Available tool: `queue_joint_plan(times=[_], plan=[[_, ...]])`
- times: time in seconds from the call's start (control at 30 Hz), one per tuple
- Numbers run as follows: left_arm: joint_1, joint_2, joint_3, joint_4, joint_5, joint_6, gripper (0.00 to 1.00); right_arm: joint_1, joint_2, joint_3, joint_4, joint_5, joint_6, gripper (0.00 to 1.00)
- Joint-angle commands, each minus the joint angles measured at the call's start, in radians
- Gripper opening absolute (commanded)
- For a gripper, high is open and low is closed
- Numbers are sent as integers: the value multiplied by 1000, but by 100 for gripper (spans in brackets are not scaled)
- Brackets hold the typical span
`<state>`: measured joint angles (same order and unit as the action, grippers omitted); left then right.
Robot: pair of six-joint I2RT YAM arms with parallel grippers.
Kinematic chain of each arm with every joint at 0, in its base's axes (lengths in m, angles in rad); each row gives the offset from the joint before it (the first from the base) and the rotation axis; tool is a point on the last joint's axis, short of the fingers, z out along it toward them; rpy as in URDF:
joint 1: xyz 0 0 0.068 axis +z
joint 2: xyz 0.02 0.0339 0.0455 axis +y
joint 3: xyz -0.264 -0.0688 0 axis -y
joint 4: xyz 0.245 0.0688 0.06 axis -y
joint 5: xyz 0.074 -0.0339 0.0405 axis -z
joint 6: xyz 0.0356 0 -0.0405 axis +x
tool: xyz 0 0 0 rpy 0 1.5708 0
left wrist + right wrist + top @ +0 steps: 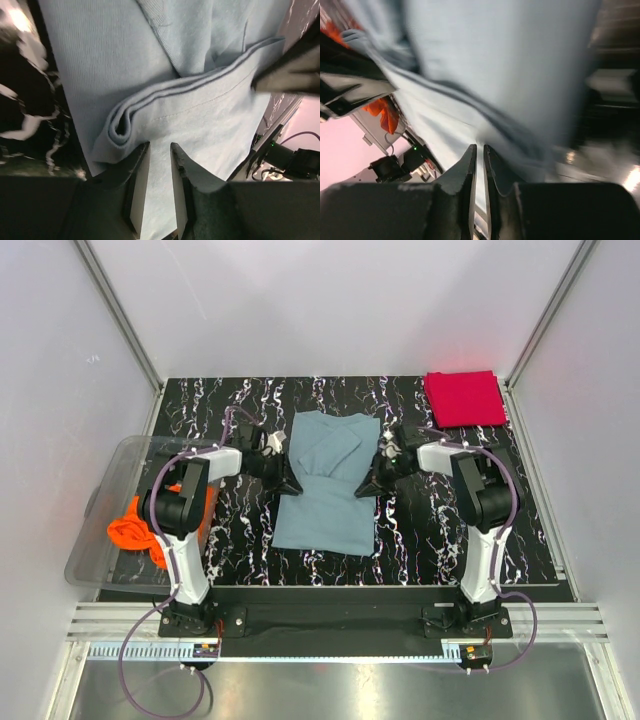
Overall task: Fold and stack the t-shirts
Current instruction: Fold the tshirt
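Black marbled worktop [430,530] had a clear bin [105,500] at its left edge. Grey-blue t-shirt [330,490] lay in the middle, red t-shirt [463,398] folded at the far right corner, orange t-shirt [135,530] bunched in the bin. Left gripper [159,150] was slightly open at the blue shirt's left edge. Right gripper [480,150] was nearly closed, couldn't tell if it pinched cloth.

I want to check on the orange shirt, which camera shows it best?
Top external: the orange shirt lies bunched in the bin, partly behind the left arm. Right wrist catches only a blurred orange scrap; left wrist shows none.
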<state>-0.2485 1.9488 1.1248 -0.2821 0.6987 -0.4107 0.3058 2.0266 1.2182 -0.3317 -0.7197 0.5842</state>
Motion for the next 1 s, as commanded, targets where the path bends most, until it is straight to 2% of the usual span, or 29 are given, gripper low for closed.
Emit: queue_joint_plan(times=[0.0, 0.07, 0.17, 0.23, 0.37, 0.47, 0.5, 0.63, 0.73, 0.97], plan=[[18, 12, 32, 66, -15, 84, 32, -111, 7, -34, 36, -59, -95, 17], [22, -5, 29, 51, -30, 93, 34, -172, 7, -29, 25, -50, -130, 18], [22, -82, 15, 14, -38, 82, 40, -189, -23, 39, -138, -11, -205, 21], [18, -189, -19, -3, -36, 63, 45, -188, -89, 53, -179, 23, -204, 22], [14, -397, -111, -17, -25, 0, 47, -157, -233, 20, -239, 36, -149, 28], [-9, -462, -230, -3, -2, -43, 44, -41, -313, -19, -237, 28, -92, 31], [-18, -496, -265, 1, -19, -53, 43, 42, -322, -23, -231, 23, -75, 31], [-28, -556, -489, 124, -10, -144, 42, 232, -292, -40, -158, 39, 9, 31], [-28, -553, -578, 250, -37, -166, 41, 298, -235, -49, -83, 16, 57, 30], [-28, -433, -617, 279, -91, -146, 38, 358, -132, -112, -30, -18, 43, 27]])
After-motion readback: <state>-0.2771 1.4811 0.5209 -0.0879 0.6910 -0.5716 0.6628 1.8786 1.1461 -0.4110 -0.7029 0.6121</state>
